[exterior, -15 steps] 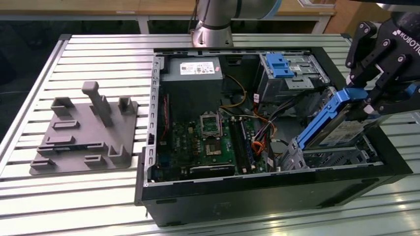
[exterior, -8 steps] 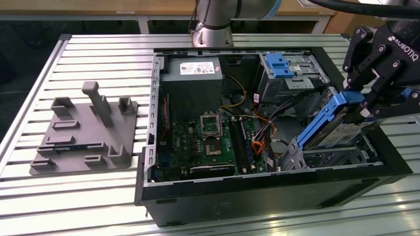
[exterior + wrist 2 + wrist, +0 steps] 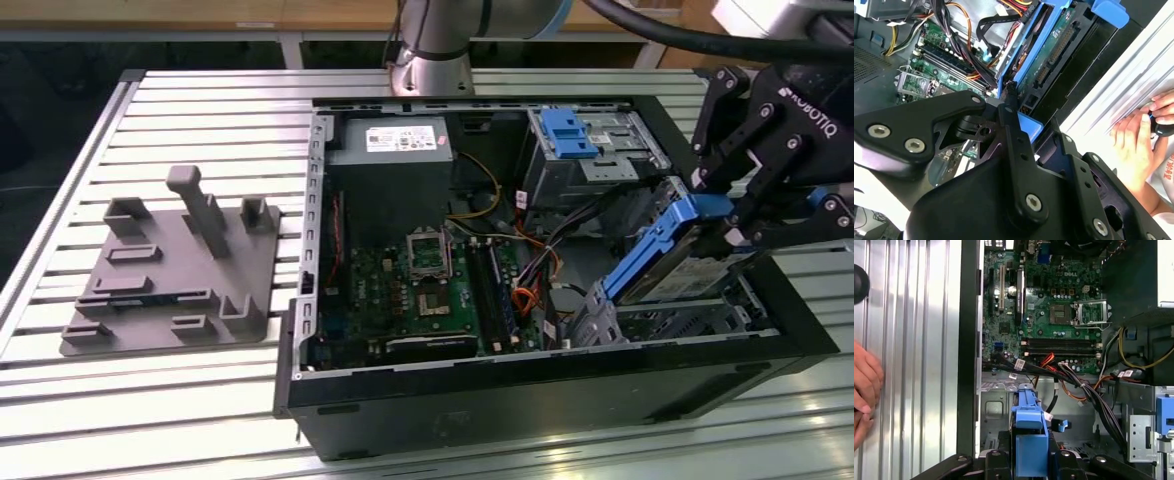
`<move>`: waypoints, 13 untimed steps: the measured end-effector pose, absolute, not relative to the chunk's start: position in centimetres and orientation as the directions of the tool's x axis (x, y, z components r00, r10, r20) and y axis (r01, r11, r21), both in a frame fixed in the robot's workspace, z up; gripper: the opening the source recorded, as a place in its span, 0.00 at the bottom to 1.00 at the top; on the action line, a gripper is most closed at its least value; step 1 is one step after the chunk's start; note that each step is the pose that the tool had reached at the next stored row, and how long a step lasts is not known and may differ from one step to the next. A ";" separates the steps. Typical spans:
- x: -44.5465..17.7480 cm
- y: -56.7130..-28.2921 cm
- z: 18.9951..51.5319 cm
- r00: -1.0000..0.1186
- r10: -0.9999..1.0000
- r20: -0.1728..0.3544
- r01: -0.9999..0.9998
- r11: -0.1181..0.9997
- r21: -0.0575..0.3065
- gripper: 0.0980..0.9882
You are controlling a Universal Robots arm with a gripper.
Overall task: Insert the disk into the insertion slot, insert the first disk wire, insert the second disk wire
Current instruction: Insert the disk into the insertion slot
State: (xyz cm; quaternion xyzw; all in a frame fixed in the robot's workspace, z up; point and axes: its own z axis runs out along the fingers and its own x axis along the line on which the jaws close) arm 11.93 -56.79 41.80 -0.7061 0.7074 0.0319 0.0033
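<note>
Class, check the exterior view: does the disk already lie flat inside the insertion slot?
No, the gripper holds the disk steeply tilted above the insertion slot.

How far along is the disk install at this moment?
Nothing looks finished. In hand: the gripper is shut on the disk, held tilted over the insertion slot, not seated. Left: seating it; the loose wires lie by the motherboard, unplugged from the disk.

Robotics lab or test bench, judging by the slotted aluminium-profile table (image 3: 200, 110) spanning the exterior view, the robot arm's base (image 3: 434, 65) standing at top centre, an opened desktop computer case (image 3: 534, 400) with bare motherboard (image 3: 427, 290) in the middle, and a grey jig plate (image 3: 174, 290) at left.
</note>
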 end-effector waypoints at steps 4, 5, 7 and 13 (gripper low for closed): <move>11.9 -56.8 41.2 -0.003 -0.999 -0.050 -0.999 0.001 0.040 0.30; 11.9 -56.8 41.0 -0.003 -0.999 -0.050 -0.999 0.001 0.040 0.30; 11.9 -56.8 40.7 -0.003 -0.999 -0.050 -0.999 0.001 0.040 0.30; 11.9 -56.8 40.2 -0.003 -0.999 -0.049 -0.999 0.001 0.040 0.44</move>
